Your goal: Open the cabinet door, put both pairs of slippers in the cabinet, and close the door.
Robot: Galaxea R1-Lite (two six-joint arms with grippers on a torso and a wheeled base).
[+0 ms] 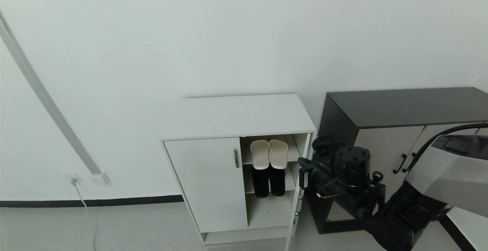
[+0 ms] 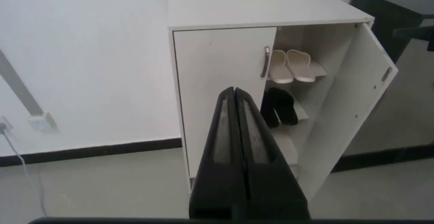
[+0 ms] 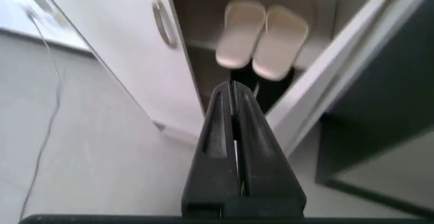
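White wall [image 1: 244, 34] behind, grey floor [image 1: 133, 224] below. Already inside cabinet [image 1: 236, 117]: white slippers [image 1: 268, 154] on upper shelf [image 1: 292, 154], black slippers [image 1: 268, 182] just beneath. Its door [image 2: 359, 108] swung open. Pressed together and empty: left gripper [image 2: 234, 95], right gripper [image 3: 234, 88]. Seemingly down to closing; calls for pushing door's outer face shut.

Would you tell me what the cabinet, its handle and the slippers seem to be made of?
Cabinet: likely laminated board, matte white, flat panels with square edges. Handle: probably metal, grey with a sheen. Cream slippers and black slippers: possibly moulded foam or rubber, smooth, matte.
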